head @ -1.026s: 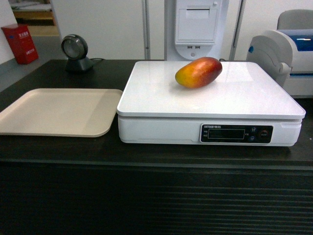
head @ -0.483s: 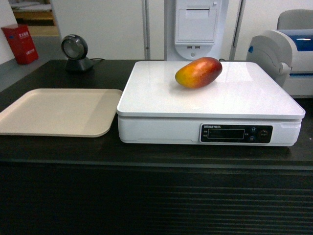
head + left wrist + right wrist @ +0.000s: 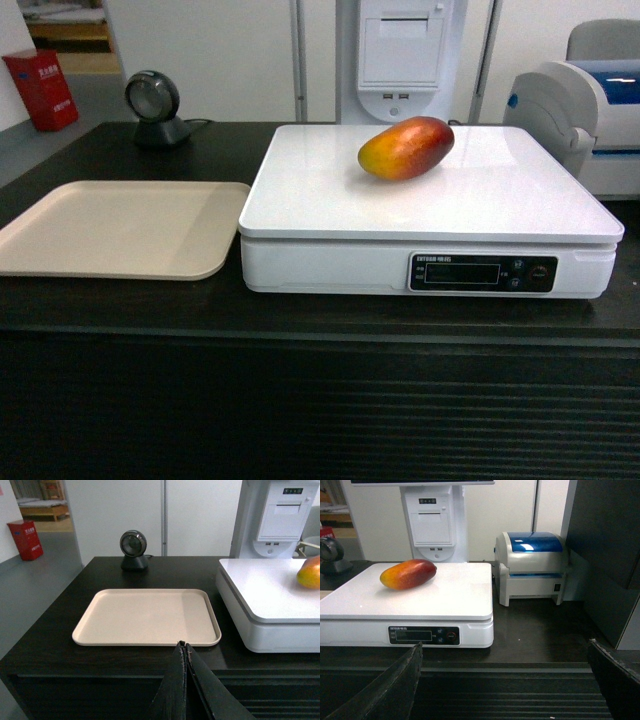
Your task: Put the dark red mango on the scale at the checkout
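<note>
Red mango lengthwise (yellow end left)

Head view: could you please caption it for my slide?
Mango resting on the scale, beside a beige tray.

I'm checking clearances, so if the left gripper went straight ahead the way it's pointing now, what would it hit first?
Probably the beige tray: the left gripper, jaws shut, points at its near edge. Whether it would strike the rim or pass just above is unclear.
</note>
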